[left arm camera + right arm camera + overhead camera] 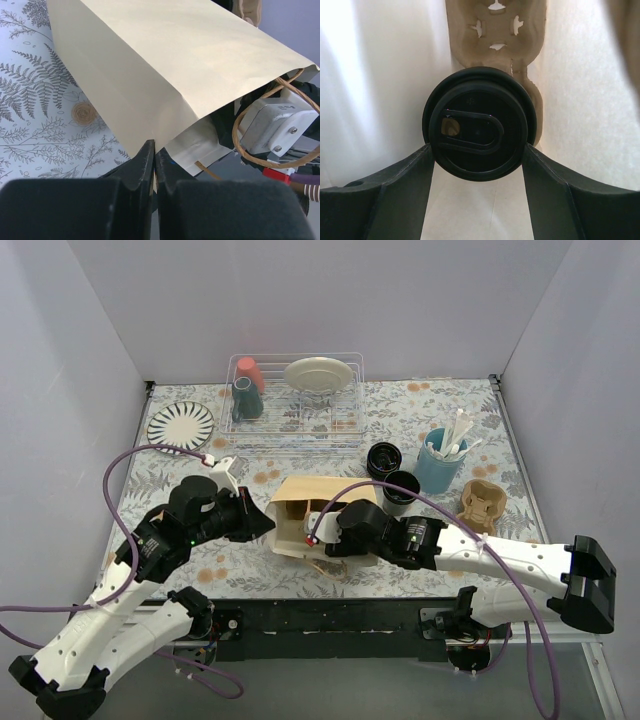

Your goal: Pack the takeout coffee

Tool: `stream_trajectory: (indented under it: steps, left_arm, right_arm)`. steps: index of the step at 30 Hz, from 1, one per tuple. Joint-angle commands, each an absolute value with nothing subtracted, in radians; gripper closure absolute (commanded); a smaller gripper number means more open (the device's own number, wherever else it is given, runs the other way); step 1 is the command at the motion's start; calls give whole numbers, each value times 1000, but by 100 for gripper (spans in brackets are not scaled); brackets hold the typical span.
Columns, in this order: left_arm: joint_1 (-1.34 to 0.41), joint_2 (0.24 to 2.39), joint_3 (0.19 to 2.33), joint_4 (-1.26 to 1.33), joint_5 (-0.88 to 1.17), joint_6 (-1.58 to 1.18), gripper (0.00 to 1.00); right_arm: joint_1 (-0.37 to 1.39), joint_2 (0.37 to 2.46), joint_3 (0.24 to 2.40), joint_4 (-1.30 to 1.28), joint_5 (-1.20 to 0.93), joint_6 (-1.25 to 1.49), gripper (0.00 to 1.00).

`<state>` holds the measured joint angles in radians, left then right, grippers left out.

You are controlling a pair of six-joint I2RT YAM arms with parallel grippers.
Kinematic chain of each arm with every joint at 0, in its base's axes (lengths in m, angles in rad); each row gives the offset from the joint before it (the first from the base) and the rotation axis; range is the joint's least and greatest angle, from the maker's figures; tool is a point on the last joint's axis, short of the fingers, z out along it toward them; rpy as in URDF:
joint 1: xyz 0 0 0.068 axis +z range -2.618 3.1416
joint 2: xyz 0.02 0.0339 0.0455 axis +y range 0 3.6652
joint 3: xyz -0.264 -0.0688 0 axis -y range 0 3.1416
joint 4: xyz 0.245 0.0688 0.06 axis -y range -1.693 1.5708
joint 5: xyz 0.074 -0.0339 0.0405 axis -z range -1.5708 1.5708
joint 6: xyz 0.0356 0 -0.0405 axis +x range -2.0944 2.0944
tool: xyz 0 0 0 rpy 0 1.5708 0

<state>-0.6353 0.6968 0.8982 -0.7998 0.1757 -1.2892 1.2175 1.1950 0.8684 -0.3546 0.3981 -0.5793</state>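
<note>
**Fig. — Lidded coffee cup gripped inside the paper bag**

*Top view.* The brown paper bag (pixel 300 498) stood tilted near the middle of the patterned worktop (pixel 440 410). Its mouth faced the near side, where the right arm reached in. The left gripper (pixel 264 524) met the bag's left edge. Two other black cups stood just right of the bag, touching or nearly touching each other: a rear black cup (pixel 384 458) and a front black cup (pixel 401 488). Whether either carried a lid could not be told from above. To their right stood a light-blue cup of white sticks (pixel 440 465) and, nearer the edge, a pulp carrier (pixel 480 502). At the back, a wire rack (pixel 300 420) held a pale plate (pixel 318 373), a teal tumbler (pixel 246 402) and a red tumbler (pixel 250 371). A striped plate (pixel 180 424) lay to the rack's left.

*Left wrist view.* The jaws were narrow, pinched together on the bag's lower edge, with a thin pale strip showing between the fingers (pixel 140 167). A twine handle (pixel 250 117) looped at the mouth.

*Right wrist view.* The right gripper (pixel 476 148) was inside the bag (pale walls on both sides). Its jaws pressed against opposite sides of a black cup with a ringed lid (pixel 480 131). Directly behind this cup was a moulded pulp tray (pixel 495 30).
</note>
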Motion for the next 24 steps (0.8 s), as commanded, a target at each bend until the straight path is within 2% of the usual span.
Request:
stream_trajectory:
  steps: [1, 7, 24]
  left_arm:
    - [-637, 701, 899, -762, 198, -1279, 100]
    - [-637, 684, 904, -782, 201, -1282, 100]
    - [-637, 574, 805, -676, 256, -1286, 100]
  right_arm:
    - [1212, 1173, 871, -330, 451, -571, 53]
    - [1210, 1184, 856, -301, 523, -575, 53]
    - [1170, 1226, 845, -316, 453, -581, 53]
